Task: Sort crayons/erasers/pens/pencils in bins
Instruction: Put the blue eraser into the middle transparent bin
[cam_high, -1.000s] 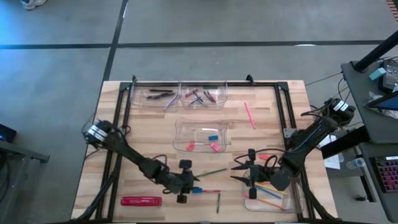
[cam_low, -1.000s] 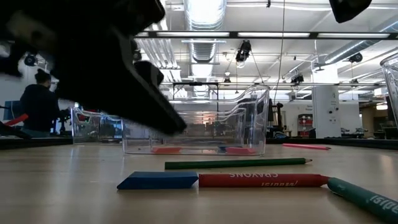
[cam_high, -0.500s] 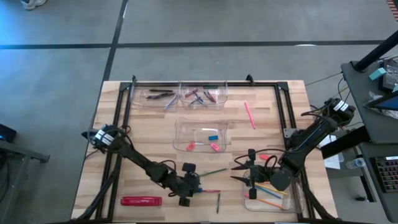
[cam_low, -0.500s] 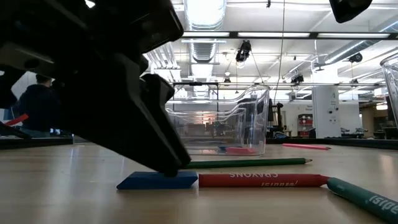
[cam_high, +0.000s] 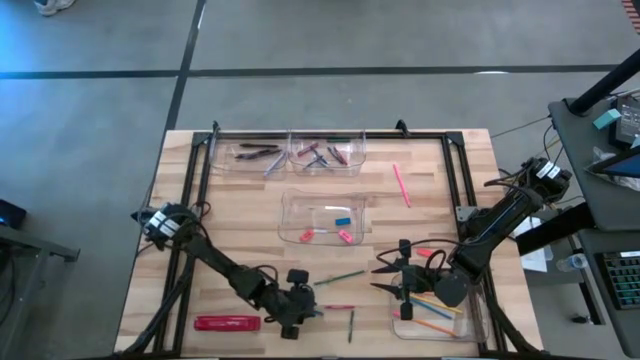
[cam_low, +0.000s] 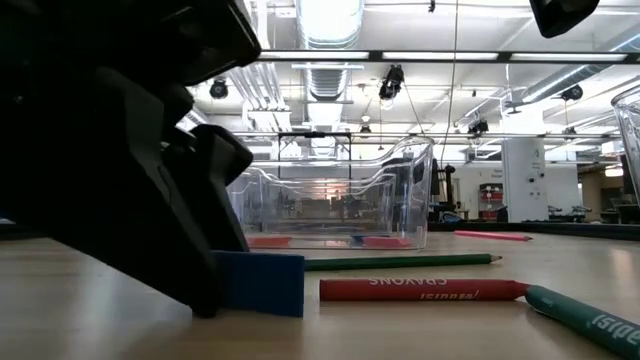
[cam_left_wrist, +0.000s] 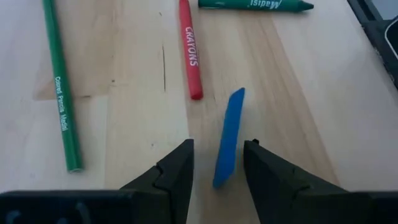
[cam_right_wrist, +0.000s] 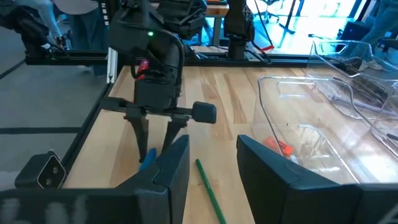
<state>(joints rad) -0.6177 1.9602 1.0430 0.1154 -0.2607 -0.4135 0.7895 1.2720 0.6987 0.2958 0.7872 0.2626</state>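
My left gripper (cam_high: 312, 312) is low over the table's near middle. Its open fingers stand on either side of a blue eraser (cam_left_wrist: 229, 140), which is tipped up on its long edge (cam_low: 262, 283). A red crayon (cam_left_wrist: 190, 50), a green pencil (cam_left_wrist: 60, 87) and a green crayon (cam_left_wrist: 255, 4) lie flat on the table just beyond it. My right gripper (cam_high: 385, 278) is open and empty. It hovers beside the near-right bin (cam_high: 435, 320), which holds pencils. My left gripper has the blue eraser between its fingers, along their length. One finger (cam_left_wrist: 264, 168) meets the eraser's flat side near its near end (cam_left_wrist: 231, 163); the other finger (cam_left_wrist: 177, 171) stands apart from it. The fingers come in low from the table's left. The eraser stands on its long edge on the table.
Two clear bins at the far edge hold pens (cam_high: 255, 152) and crayons (cam_high: 325, 152). A middle bin (cam_high: 325, 222) holds blue and pink erasers. A pink pencil (cam_high: 401, 185) lies at the far right. A long red flat pack (cam_high: 227, 322) lies near the front left.
My left gripper has come down and toward the table's near edge, onto the blue eraser. The eraser lay flat beside the red crayon and has been tipped up onto its long edge between the fingers. The crayons and the pencil have stayed where they were.
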